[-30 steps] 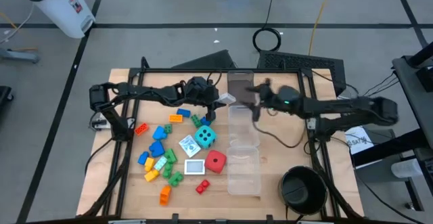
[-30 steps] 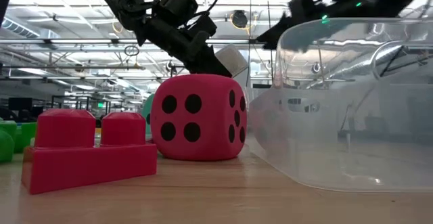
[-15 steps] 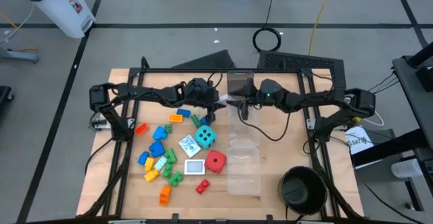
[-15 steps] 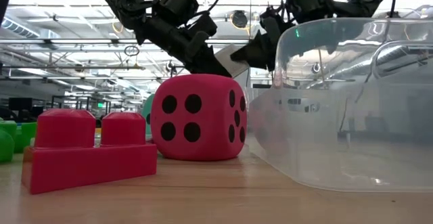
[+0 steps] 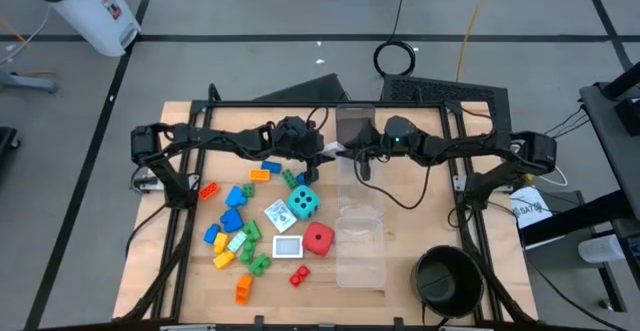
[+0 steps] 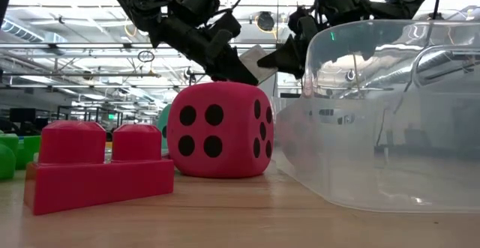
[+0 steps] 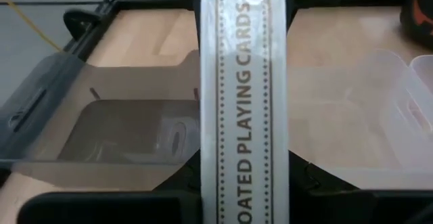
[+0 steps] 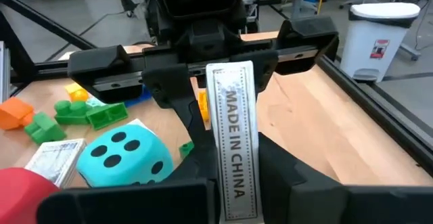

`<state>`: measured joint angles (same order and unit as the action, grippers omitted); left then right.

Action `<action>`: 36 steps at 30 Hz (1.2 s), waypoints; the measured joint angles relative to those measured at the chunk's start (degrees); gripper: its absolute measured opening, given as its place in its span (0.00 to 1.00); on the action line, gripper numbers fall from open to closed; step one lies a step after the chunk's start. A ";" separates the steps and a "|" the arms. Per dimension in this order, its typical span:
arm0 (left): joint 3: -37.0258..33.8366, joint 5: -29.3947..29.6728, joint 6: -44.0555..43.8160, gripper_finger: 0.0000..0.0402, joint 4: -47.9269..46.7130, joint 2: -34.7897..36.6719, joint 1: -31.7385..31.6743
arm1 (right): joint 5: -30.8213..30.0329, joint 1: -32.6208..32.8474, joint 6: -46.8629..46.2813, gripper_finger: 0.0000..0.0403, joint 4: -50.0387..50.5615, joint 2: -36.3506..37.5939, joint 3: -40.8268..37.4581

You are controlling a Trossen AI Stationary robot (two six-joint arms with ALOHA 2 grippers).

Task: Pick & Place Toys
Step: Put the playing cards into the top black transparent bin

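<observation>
A white playing-card box (image 5: pixel 340 150) hangs in the air over the far end of the clear boxes, held between my two grippers. My left gripper (image 5: pixel 325 151) is shut on its left end, and my right gripper (image 5: pixel 354 153) on its right end. The box shows edge-on in the left wrist view (image 7: pixel 243 102) and the right wrist view (image 8: pixel 233 143). Below on the wood lie loose toys: coloured bricks (image 5: pixel 232 221), a cyan die (image 5: pixel 303 203), a red die (image 5: pixel 318 237) and white cards (image 5: pixel 277 214). My left gripper pinches the card box's left end (image 7: pixel 243 190) between its two fingers, one on each broad face. It comes from the table's left, slanting down. The box stands on its narrow edge, lifted clear. My right gripper pinches the opposite end of the box (image 8: pixel 237 197) between its two fingers, on the broad faces. It comes about level from the table's right, along the box. The narrow printed side faces up.
A row of clear plastic boxes (image 5: pixel 360 241) runs from the far middle to the near edge, right of the toys. A black round bowl (image 5: pixel 447 276) stands at the near right. A red brick (image 6: pixel 105 165) lies near the red die (image 6: pixel 219 128).
My right gripper has moved toward the table's left, up to the card box that my left gripper holds, and has shut on the box's right end. The left gripper and the box have kept still.
</observation>
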<state>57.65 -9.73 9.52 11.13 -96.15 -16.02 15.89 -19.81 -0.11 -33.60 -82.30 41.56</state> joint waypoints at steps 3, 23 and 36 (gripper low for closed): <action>0.24 3.06 2.54 0.22 -1.60 2.76 0.03 | -4.15 0.01 2.43 0.09 1.65 2.93 0.09; 0.09 1.31 -0.91 0.24 -3.82 9.12 0.39 | -6.89 0.04 6.04 0.09 7.44 9.71 0.06; -0.02 16.38 -2.39 0.70 -9.46 11.25 -0.13 | -20.21 -0.24 11.64 0.09 12.16 9.51 -0.15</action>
<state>57.63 6.65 7.12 1.67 -84.90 -16.16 -4.32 -20.06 11.54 -21.44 -72.79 41.41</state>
